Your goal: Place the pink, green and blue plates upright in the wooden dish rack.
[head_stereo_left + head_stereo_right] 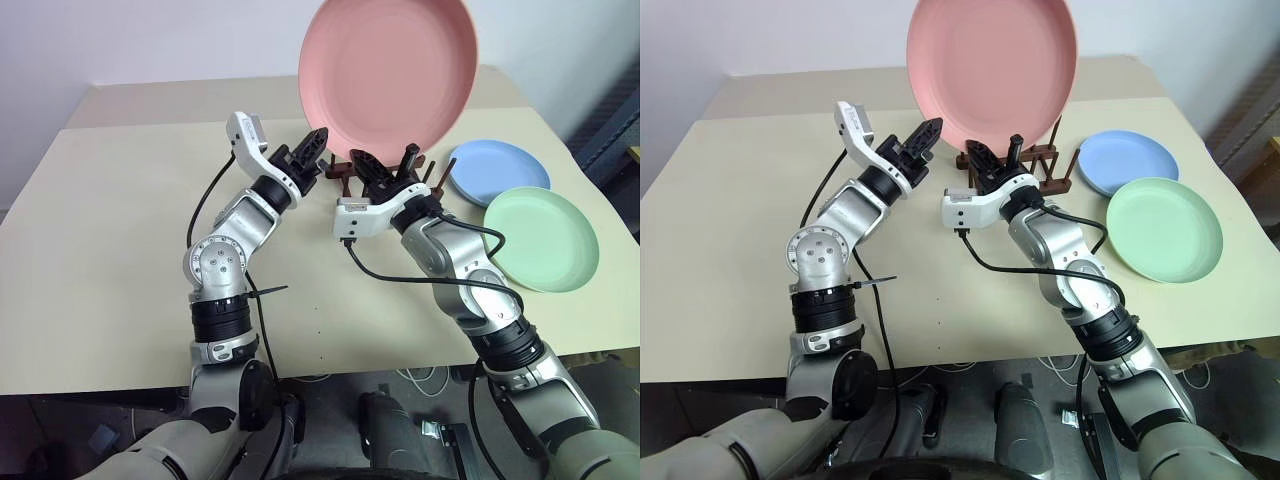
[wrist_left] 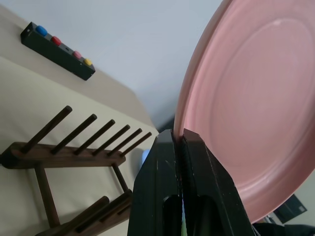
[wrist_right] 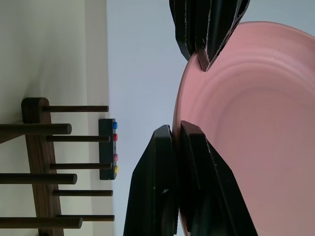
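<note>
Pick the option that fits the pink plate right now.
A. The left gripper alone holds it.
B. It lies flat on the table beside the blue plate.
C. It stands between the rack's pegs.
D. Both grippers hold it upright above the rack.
D: the pink plate stands on edge above the rack, its lower rim pinched by the left gripper and the right gripper.

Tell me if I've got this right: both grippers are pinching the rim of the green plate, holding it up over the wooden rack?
Not quite: the left gripper and right gripper hold the pink plate, as the left eye view shows. The green plate lies flat on the table, beside the wooden rack.
</note>
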